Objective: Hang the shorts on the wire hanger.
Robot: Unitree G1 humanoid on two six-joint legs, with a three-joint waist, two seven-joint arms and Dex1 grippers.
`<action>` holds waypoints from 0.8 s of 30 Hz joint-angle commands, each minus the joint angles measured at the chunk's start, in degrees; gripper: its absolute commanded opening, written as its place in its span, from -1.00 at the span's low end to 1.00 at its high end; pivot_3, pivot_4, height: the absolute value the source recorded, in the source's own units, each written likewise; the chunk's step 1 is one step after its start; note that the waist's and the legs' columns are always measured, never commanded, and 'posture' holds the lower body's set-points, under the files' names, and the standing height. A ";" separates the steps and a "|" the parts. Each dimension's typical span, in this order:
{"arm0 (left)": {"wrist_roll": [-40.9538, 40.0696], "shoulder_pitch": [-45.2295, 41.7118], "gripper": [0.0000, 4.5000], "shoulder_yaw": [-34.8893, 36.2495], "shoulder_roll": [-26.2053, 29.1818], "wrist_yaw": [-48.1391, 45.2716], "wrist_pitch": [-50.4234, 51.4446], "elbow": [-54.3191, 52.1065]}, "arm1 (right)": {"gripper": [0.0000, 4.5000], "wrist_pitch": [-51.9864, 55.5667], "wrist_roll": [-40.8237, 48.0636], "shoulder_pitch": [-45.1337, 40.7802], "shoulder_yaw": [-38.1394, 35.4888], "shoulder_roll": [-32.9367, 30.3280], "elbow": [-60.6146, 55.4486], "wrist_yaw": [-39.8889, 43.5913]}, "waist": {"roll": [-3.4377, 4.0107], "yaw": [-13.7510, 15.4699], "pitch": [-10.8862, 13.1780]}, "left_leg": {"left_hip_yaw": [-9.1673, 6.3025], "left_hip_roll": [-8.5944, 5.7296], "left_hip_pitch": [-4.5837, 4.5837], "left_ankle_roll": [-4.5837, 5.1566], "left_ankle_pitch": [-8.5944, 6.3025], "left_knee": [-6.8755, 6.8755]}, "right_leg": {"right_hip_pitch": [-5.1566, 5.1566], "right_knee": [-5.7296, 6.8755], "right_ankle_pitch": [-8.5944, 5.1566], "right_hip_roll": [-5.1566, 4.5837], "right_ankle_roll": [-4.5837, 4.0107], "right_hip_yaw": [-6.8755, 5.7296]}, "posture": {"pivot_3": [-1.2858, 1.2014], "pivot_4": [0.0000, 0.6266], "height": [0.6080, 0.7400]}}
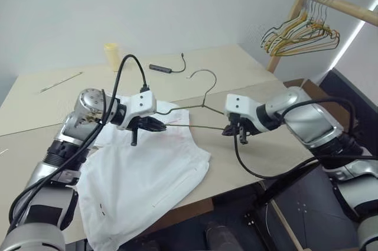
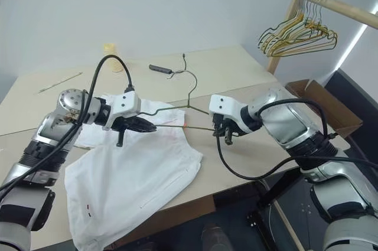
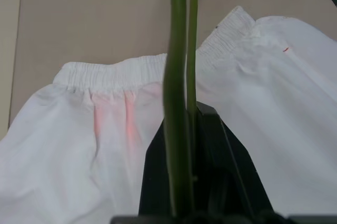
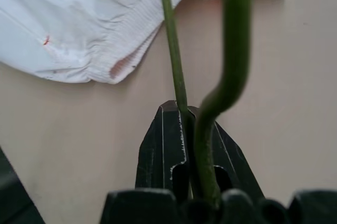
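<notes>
With my left claw (image 1: 155,124) and right claw (image 1: 235,131) each clamped on an end of the thin dark wire hanger (image 1: 201,109) above the white thin-fabric shorts (image 1: 142,174) on the beige worktop (image 1: 236,68), a slack pinch could let the wire twist

We stand before a pale beige table (image 1: 236,68) set against a plain grey-white wall (image 1: 147,3). At the right, we see a wooden clothes rail (image 1: 339,4) carrying a bunch of yellow, green and white hangers (image 1: 301,37), beside a bright strip of light (image 1: 348,44).
</notes>
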 commanded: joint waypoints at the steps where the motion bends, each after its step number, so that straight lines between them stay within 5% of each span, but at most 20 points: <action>1: -3.54 1.30 -0.88 2.86 -0.57 -2.45 -8.24 0.85 | -1.00 0.14 0.00 0.73 -3.99 -0.85 -0.13 -0.49 | 0.00 -0.06 0.00 | 0.00 0.01 0.02 0.00 0.00 0.00 | 0.01 0.00 0.00 0.00 0.00 0.00 | -0.13 -1.00 1.00; 14: -2.78 -2.01 0.96 8.81 4.50 0.71 -15.71 19.71 | -1.00 14.24 10.00 18.89 -18.94 -8.19 -7.74 -3.06 | 0.00 0.86 0.00 | -0.03 -0.03 0.05 0.01 0.00 0.02 | 0.08 -0.03 -0.01 -0.03 0.02 -0.05 | -0.13 -0.98 1.00; 18: -8.97 3.02 0.98 13.91 4.75 0.93 -11.72 10.79 | -1.00 28.69 15.39 20.50 -23.64 -5.66 -3.67 -5.55 | 0.00 1.20 0.00 | -0.02 0.01 0.08 0.01 0.00 0.04 | 0.13 -0.01 -0.01 -0.06 0.02 -0.02 | -0.12 -0.97 1.00; 24: -14.16 12.55 0.98 17.41 4.40 3.42 -7.04 -3.38 | -1.00 36.75 19.82 17.30 -20.01 -3.93 3.61 -4.61 | 0.01 1.72 0.01 | -0.01 0.15 0.10 0.01 0.00 0.04 | 0.16 -0.01 -0.01 -0.04 0.01 -0.01 | -0.11 -0.94 1.00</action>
